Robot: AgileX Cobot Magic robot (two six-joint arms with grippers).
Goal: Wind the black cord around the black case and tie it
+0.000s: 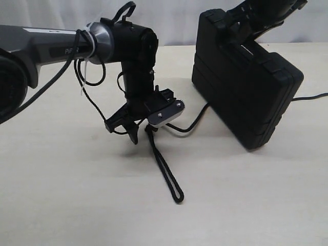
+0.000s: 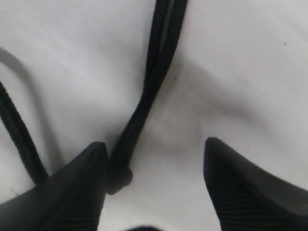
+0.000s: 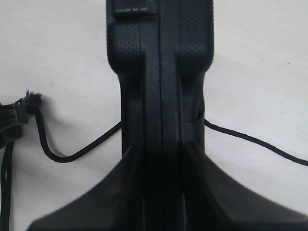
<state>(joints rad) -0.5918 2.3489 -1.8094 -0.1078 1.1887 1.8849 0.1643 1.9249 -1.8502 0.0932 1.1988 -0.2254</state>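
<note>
The black case (image 1: 248,84) stands tilted on its edge on the table at the right. My right gripper (image 1: 246,25) is shut on its upper edge; in the right wrist view the jaws (image 3: 162,148) clamp the ribbed case (image 3: 161,72) from both sides. The black cord (image 1: 165,166) lies as a doubled loop on the table and runs under the case. My left gripper (image 1: 125,130) hangs just over the cord's upper end, open. In the left wrist view the doubled cord (image 2: 144,101) lies beside one finger (image 2: 82,192), ungripped, and the gripper (image 2: 155,143) is wide apart.
The cord comes out from behind the case and trails off right (image 1: 310,96). Its frayed knot (image 3: 31,98) lies beside the case in the right wrist view. Thin arm cables (image 1: 84,77) hang from the left wrist. Beige tabletop (image 1: 66,195) spreads in front.
</note>
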